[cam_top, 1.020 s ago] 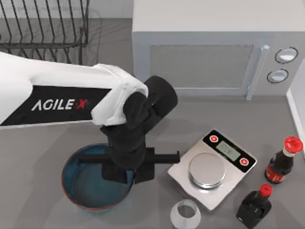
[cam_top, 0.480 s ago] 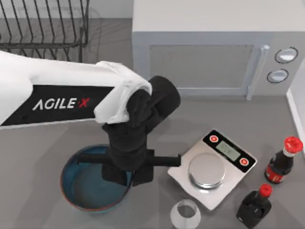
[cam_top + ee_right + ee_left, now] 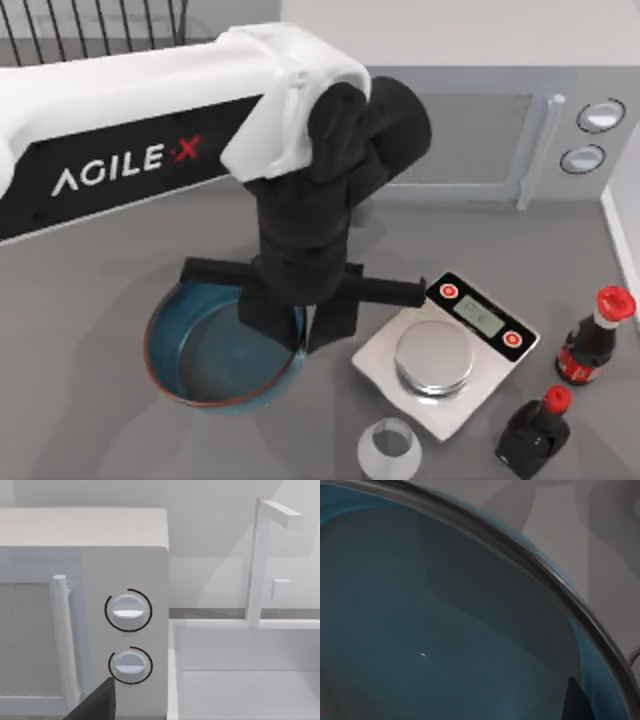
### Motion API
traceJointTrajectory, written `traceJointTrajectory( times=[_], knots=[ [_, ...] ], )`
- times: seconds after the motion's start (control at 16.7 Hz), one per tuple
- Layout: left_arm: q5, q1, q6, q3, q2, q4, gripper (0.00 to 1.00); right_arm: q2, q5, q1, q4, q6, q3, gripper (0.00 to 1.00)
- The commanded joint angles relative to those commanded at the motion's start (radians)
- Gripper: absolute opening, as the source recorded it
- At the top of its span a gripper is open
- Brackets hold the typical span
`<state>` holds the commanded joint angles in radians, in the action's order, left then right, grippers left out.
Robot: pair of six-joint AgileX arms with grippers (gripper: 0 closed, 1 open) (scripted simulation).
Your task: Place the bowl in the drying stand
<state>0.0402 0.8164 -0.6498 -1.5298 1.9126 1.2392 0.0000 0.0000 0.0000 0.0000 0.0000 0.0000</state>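
The teal-blue bowl [image 3: 215, 350] with its reddish-brown rim hangs at the front left of the table, just off the surface. My left gripper [image 3: 300, 335] is shut on the bowl's right rim, one finger inside and one outside. The left wrist view looks straight into the bowl [image 3: 435, 630], its rim curving across and a dark fingertip [image 3: 575, 700] inside the wall. The black wire drying stand [image 3: 100, 22] peeks out at the back left behind my left arm. A dark piece of my right gripper [image 3: 95, 705] shows in the right wrist view.
A white microwave [image 3: 480, 120] fills the back. A kitchen scale [image 3: 445, 350] with a steel plate sits right of the bowl, a small clear glass cup [image 3: 388, 450] in front of it. Two red-capped dark bottles [image 3: 595, 335] [image 3: 535, 430] stand at the right. A sink [image 3: 250, 690] lies beside the microwave.
My left arm has risen and swung toward the back right, carrying the bowl with it. The bowl has left its earlier spot and sits higher and further right.
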Motion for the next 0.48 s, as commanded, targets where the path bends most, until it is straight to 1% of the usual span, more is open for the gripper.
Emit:
traceJointTrajectory(
  times=[0.3, 0.48],
  knots=[
    [-0.006, -0.028, -0.039, -0.225, -0.035, 0.220, 0.00, 0.000, 0.000, 0.000, 0.000, 0.000, 0.000, 1.00],
    [-0.024, -0.048, -0.064, -0.325, -0.055, 0.321, 0.00, 0.000, 0.000, 0.000, 0.000, 0.000, 0.000, 1.00]
  ],
)
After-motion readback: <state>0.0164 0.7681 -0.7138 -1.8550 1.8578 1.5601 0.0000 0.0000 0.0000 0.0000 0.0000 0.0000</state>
